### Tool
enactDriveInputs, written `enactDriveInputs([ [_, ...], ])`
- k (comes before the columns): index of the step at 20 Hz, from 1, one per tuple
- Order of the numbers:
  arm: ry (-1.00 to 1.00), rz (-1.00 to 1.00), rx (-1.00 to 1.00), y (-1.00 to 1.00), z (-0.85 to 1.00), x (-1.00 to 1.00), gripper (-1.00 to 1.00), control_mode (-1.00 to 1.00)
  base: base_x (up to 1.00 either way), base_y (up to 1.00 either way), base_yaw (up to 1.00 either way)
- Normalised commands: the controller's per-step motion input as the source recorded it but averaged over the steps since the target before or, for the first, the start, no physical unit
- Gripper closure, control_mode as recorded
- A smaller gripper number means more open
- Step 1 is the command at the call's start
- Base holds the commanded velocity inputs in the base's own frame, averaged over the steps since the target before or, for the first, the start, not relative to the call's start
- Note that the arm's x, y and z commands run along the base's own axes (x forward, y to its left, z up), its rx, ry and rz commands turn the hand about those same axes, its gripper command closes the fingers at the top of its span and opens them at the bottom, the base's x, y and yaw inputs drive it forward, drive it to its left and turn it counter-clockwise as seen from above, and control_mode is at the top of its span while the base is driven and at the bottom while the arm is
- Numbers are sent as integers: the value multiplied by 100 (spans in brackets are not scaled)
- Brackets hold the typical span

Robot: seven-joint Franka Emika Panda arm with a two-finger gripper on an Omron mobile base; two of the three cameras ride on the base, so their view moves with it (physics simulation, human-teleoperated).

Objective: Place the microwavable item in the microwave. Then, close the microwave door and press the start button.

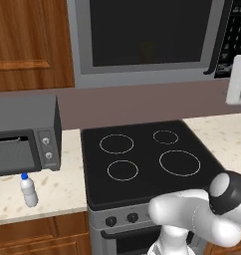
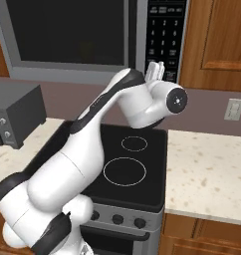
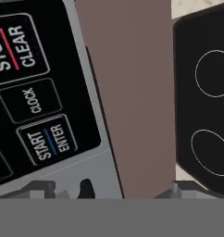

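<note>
Fingers (image 3: 107, 190) are spread wide, empty, just off the keypad panel (image 3: 35, 92) of the microwave (image 2: 92, 40). START/ENTER key (image 3: 49, 141) is seen off-centre. Risk noted: CLOCK key (image 3: 33, 99) may be struck, or the grey frame beside it.

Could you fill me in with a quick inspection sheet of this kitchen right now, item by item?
Surface: speckled counter either side of a black stovetop.
Job's things: microwave above the stove, door shut; keypad with START/ENTER key close to the hand.
Clutter: small bottle, toaster oven.
Grippers: gripper open, at the keypad, holding nothing.
Cables: nothing seen.
Surroundings: wood cabinets, wall outlet.
</note>
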Motion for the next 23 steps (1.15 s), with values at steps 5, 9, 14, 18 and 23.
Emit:
enactDriveInputs([
  [5, 0, 0, 0, -1, -1, 37, -100, -100, 0, 0, 0],
  [9, 0, 0, 0, -13, -3, 35, -100, -100, 0, 0, 0],
  [14, 0, 0, 0, -14, -5, 31, -100, -100, 0, 0, 0],
  [18, 0, 0, 0, -9, -13, 31, -100, -100, 0, 0, 0],
  [23, 0, 0, 0, 0, -18, 29, -100, -100, 0, 0, 0],
])
